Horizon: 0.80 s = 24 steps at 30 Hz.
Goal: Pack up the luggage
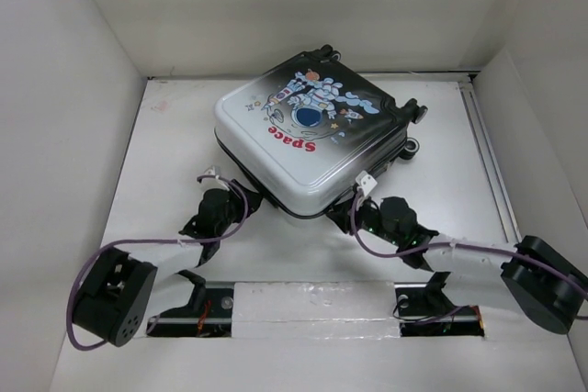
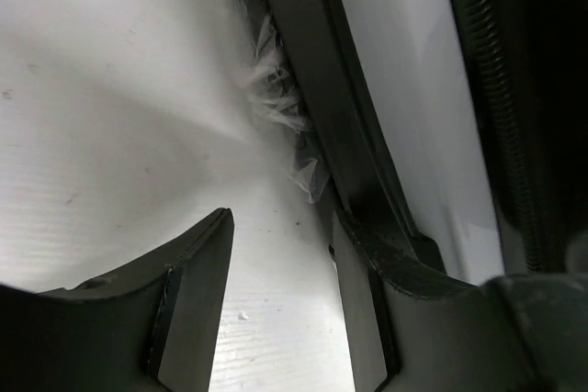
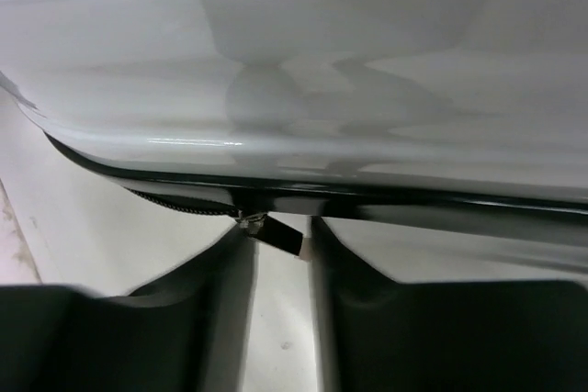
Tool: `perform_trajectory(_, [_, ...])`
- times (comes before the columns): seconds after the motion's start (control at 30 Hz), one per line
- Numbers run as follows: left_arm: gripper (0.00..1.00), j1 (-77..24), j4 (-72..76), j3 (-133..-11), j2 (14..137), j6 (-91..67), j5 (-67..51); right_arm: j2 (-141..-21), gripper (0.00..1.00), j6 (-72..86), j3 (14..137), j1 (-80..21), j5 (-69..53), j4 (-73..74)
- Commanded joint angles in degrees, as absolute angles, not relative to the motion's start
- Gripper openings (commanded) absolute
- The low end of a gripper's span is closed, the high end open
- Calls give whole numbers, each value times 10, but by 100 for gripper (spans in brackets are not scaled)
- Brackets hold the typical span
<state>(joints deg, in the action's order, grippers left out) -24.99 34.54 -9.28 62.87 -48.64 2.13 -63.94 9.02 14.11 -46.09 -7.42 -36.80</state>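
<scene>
The luggage point(image 1: 312, 135) lies flat and closed on the white table point(image 1: 165, 162), astronaut and red "Space" print facing up. My left gripper point(image 1: 244, 194) is open and empty at its near left edge. In the left wrist view the gripper point(image 2: 280, 222) points along the black seam point(image 2: 303, 61), where crumpled clear plastic point(image 2: 276, 89) sticks out. My right gripper point(image 1: 355, 210) is open at the near right edge. In the right wrist view the gripper point(image 3: 280, 238) has its fingertips on either side of the black zipper pull point(image 3: 276, 231), just under the shell point(image 3: 322, 61), not closed on it.
White walls enclose the table on three sides. The suitcase's caster wheels point(image 1: 418, 109) point to the back right. A rail point(image 1: 487, 153) runs along the right side. A white strip point(image 1: 312, 305) and both arm bases sit at the near edge.
</scene>
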Motion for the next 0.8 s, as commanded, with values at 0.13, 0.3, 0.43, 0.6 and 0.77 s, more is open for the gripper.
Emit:
perform_trajectory(0.13, [37,-250,556,-97,693,-508,-36,-682,16,127,134,-511,19,-551])
perform_trajectory(0.3, [31,-256,593,-91,700,-519,-42,-688,0,134,149,-576,96,-537])
perform_trajectory(0.43, [30,-256,606,-98,712,-519,-58,-688,0,146,187,-668,160,-436])
perform_trajectory(0.6, [29,-268,658,-98,749,-553,-83,-732,0,205,244,-772,205,-325])
perform_trajectory(0.77, [29,-309,685,-114,787,-563,-68,-840,0,212,391,-836,228,-239])
